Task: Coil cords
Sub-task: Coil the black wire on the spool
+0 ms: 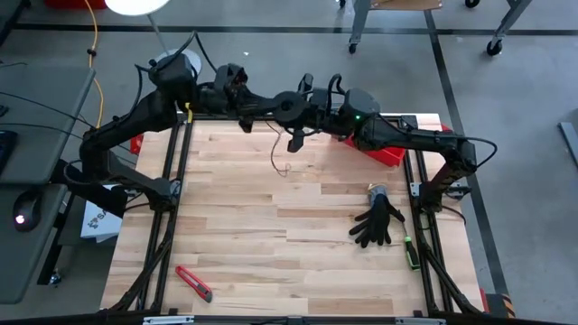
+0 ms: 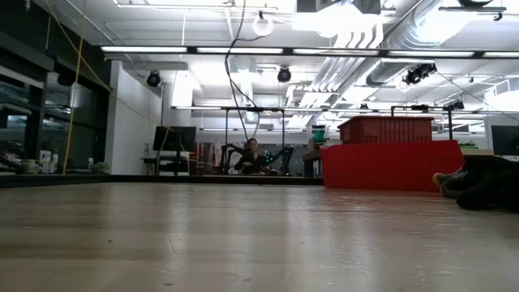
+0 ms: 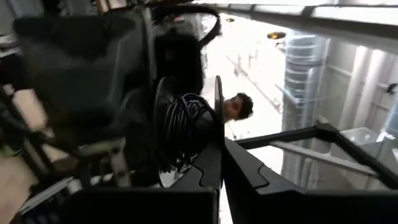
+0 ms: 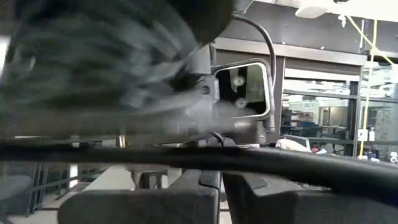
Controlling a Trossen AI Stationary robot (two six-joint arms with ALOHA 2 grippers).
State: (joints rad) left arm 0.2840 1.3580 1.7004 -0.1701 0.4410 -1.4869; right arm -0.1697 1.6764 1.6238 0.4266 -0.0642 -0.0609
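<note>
High over the table's far edge, a small round black spool (image 1: 291, 106) hangs between my two arms, and the left wrist view shows dark cord wound on it (image 3: 183, 134). My left gripper (image 3: 222, 168) is shut on the spool from the left. My right gripper (image 4: 222, 183) comes from the right, just beside the spool, with its fingers shut. A very thin cord (image 1: 276, 153) hangs below the spool, its lower end curled in the air above the wood (image 1: 285, 170). The low view shows it as a thin dark line (image 2: 230, 69). My left gripper pinches the rim of the spool's thin flange (image 3: 219, 124) between its two fingers. The fingers lie about level, coming from the table's left. The spool is lifted clear of the table with its flange on edge. Whether my right gripper touches the cord or the spool, I cannot tell.
A black glove (image 1: 377, 224) lies at the right of the table, with a green pen (image 1: 411, 253) near it. A red box cutter (image 1: 193, 282) lies near the front left. A red bin (image 1: 388, 149) stands at the far right. A person sits in the room beyond (image 2: 253, 154).
</note>
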